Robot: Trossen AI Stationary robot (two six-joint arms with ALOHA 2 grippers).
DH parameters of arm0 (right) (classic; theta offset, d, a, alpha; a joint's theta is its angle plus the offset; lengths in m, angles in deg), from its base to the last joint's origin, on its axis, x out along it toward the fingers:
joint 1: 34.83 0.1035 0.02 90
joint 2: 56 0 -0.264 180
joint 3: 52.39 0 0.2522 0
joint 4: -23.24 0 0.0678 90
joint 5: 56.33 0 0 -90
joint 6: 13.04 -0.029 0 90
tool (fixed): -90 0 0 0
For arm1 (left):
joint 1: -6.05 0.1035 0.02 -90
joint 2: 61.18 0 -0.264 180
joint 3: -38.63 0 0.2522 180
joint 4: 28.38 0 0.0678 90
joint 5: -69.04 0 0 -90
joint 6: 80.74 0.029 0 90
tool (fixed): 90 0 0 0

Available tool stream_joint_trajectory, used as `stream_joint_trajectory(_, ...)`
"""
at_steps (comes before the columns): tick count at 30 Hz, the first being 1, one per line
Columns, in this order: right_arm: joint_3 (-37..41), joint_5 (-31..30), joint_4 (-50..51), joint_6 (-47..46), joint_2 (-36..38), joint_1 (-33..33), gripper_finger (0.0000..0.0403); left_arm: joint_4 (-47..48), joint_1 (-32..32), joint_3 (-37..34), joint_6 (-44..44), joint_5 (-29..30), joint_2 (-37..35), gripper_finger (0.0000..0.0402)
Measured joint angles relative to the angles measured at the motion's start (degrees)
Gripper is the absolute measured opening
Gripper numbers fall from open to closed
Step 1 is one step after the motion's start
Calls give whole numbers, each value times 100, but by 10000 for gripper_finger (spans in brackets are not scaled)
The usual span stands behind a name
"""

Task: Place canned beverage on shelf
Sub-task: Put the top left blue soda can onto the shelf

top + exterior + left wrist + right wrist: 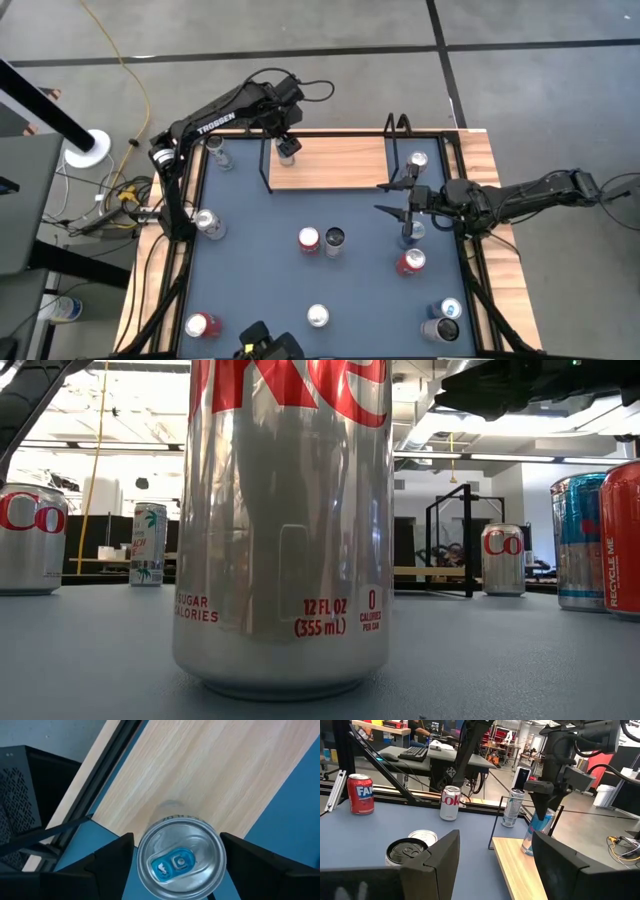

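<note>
Right up close, the left hand (pixel 177 851) has its fingers closed around a blue-tabbed can (pixel 181 863), gripping it, standing on the shelf (pixel 335 163) at its 9 o'clock end. Right hand (pixel 398 198) waits spread near the shelf's 4 o'clock corner, over the tabletop (pixel 260 265).

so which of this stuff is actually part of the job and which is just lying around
In the job:
- blue-tab can, standing on the shelf between the left claw's fingers
- shelf
- left claw

Lying about:
- red can mid-table
- dark-topped can beside it
- silver can near the front edge
- right claw, waiting open
</note>
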Motion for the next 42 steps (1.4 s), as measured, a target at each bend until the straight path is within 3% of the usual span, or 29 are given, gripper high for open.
stream_joint_trajectory(4,1,2,-1,1,1,0,240,7,-2,0,3,0,0,231)
stream_joint_trajectory(8,1,2,-2,4,1,0,240,4,0,0,360,-18,0,226)
stream_joint_trajectory(18,1,2,0,4,1,0,240,2,-7,4,2922,-7,-4,240)
stream_joint_trajectory(23,0,2,0,7,1,0,240,5,91,4,3720,-169,-4,238)
stream_joint_trajectory(42,1,-1,-17,48,-1,-131,240,71,917,257,4766,-1010,0,233)
